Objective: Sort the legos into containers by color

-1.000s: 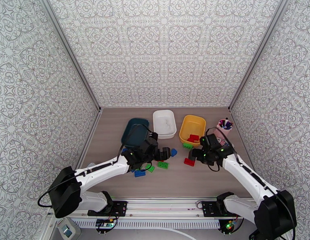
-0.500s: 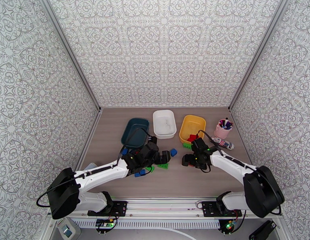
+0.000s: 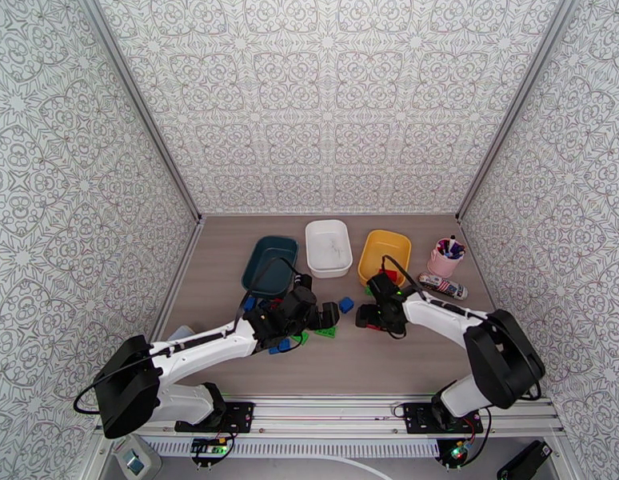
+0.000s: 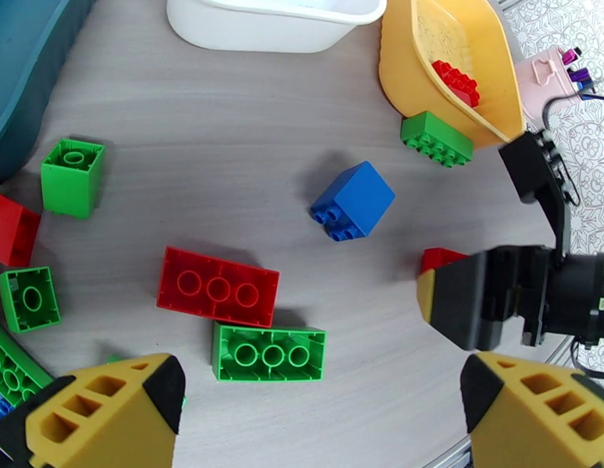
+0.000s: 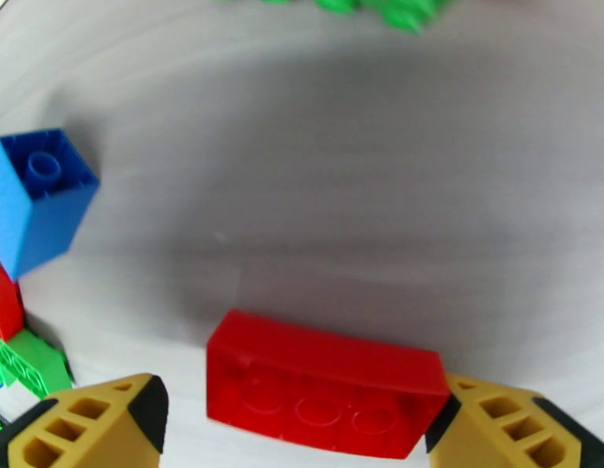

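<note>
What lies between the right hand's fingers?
A long red brick lying on the table, between the fingers of the open right hand; the right wrist view shows it.

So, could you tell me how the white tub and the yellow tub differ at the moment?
The white tub sits in the middle of the row; the yellow tub sits to its right, nearer the pink cup. The yellow tub holds a red brick, while the white tub shows no brick inside. A green brick lies by the yellow tub's outer wall, not the white tub's. Both are shallow, rounded tubs of like size.
</note>
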Robot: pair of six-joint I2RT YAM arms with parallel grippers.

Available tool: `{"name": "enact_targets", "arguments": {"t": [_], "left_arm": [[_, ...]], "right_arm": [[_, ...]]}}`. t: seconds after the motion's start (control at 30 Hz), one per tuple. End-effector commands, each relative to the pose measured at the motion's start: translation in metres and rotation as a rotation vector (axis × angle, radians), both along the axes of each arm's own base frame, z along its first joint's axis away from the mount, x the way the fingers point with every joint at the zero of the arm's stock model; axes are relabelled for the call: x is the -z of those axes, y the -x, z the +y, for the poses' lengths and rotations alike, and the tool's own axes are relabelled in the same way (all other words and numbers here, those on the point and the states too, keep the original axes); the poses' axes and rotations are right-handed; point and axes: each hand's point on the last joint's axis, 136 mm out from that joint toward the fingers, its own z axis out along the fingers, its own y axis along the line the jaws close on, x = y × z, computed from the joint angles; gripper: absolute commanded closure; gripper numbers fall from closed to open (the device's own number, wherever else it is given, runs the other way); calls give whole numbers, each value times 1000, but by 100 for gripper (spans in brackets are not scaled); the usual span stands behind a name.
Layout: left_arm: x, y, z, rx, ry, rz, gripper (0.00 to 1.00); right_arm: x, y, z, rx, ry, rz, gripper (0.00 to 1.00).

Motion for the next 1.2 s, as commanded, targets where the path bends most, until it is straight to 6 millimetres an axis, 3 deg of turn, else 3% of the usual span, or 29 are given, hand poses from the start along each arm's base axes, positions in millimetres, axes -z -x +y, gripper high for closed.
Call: {"name": "enact_targets", "arguments": {"t": [0.0, 0.2, 0.53, 0.67, 0.83, 0.97, 1.17], "left_arm": [[2, 0, 5, -22, 13, -4, 1], [5, 0, 8, -27, 14, -1, 1], [7, -3, 9, -24, 25, 2, 1], [3, -9, -6, 21, 41, 3, 1], [-10, -24, -35, 100, 60, -15, 1], [-36, -45, -59, 153, 88, -57, 1], [-71, -78, -72, 169, 108, -107, 1]], "right_arm": [[-3, -12, 0, 9, 72, -21, 14], [6, -15, 5, -10, 121, -2, 25], [-4, -12, 1, -30, 147, -25, 41], [-28, -17, -1, -26, 135, -81, 42], [-73, -35, -13, -1, 115, -164, 42], [-101, -60, -34, 40, 105, -205, 42], [-130, -108, -57, 105, 74, -253, 41]]}}
